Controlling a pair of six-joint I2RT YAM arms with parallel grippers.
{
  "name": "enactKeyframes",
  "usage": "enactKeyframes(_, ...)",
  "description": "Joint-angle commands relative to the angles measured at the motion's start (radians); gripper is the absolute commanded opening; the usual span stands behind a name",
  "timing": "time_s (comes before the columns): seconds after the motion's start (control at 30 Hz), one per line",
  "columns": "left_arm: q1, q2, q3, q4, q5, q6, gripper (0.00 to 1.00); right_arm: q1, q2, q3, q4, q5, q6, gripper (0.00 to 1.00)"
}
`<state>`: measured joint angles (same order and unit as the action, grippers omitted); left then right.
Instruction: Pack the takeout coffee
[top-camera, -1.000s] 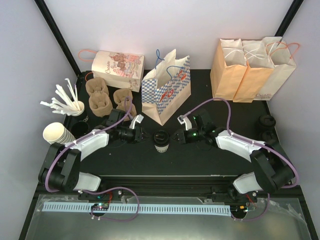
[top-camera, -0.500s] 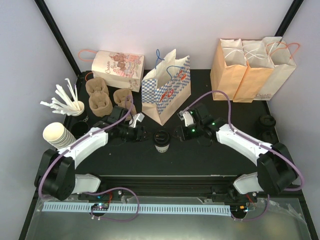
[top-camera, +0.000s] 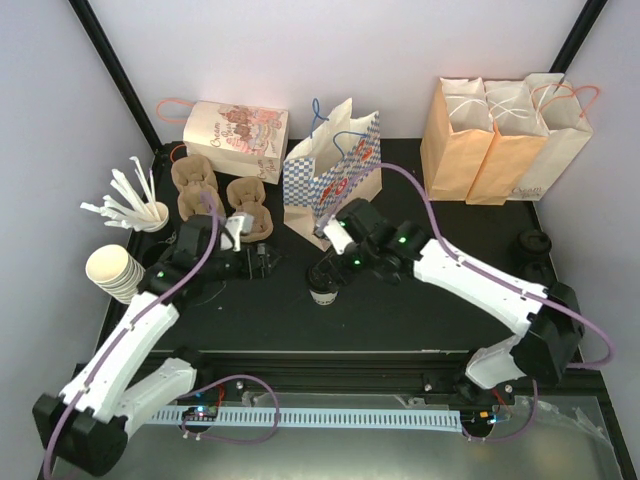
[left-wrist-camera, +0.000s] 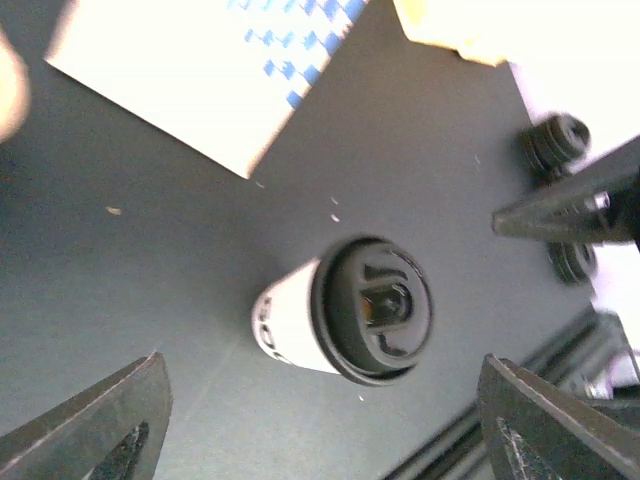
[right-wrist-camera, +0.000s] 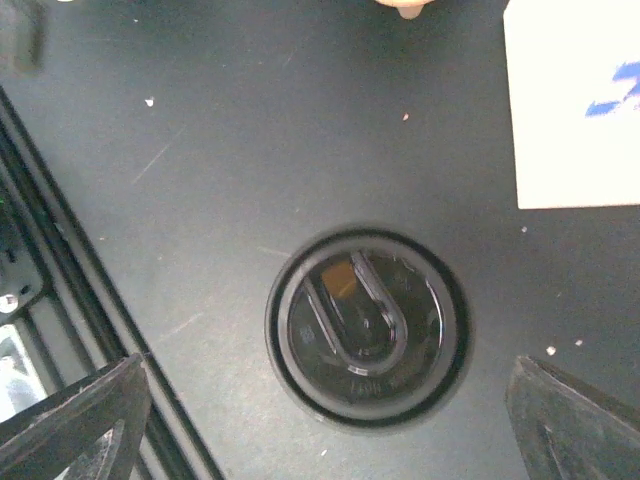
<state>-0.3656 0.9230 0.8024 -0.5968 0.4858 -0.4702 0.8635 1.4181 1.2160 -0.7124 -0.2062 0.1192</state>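
One takeout coffee cup, white with black printing and a black lid, stands on the black table in front of the blue-checked bag. My right gripper hovers right above it, open and empty. In the right wrist view the lid lies between the spread fingers. My left gripper is open and empty, to the left of the cup. The left wrist view shows the cup ahead between its fingers. Two stacks of black lids stand at the table's right edge.
Three tan paper bags stand at the back right and a white printed bag at the back left. Brown pulp carriers, a stack of plain white cups and a cup of white utensils fill the left side.
My right gripper has moved left from beside the cup to above it. My left arm has risen and its gripper has drawn back to the left, away from the cup.
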Motion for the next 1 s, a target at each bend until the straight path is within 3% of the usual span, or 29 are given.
enactKeyframes(0.0,0.037,-0.150,0.004,-0.101,-0.276,-0.027,0.92,0.073,0.112,0.121,-0.125,0.197,-0.075,1.00)
enactKeyframes(0.07,0.058,-0.211,0.004,-0.139,-0.357,-0.032,0.98,0.103,0.165,0.167,-0.165,0.253,-0.065,1.00)
enactKeyframes(0.3,0.079,-0.307,0.020,-0.206,-0.471,-0.033,0.99,0.113,0.265,0.228,-0.209,0.286,0.005,1.00)
enactKeyframes(0.67,0.080,-0.269,0.007,-0.170,-0.409,-0.012,0.99,0.113,0.304,0.237,-0.208,0.265,0.011,0.84)
enactKeyframes(0.97,0.080,-0.259,-0.021,-0.140,-0.380,-0.004,0.99,0.116,0.326,0.240,-0.218,0.280,-0.003,0.84)
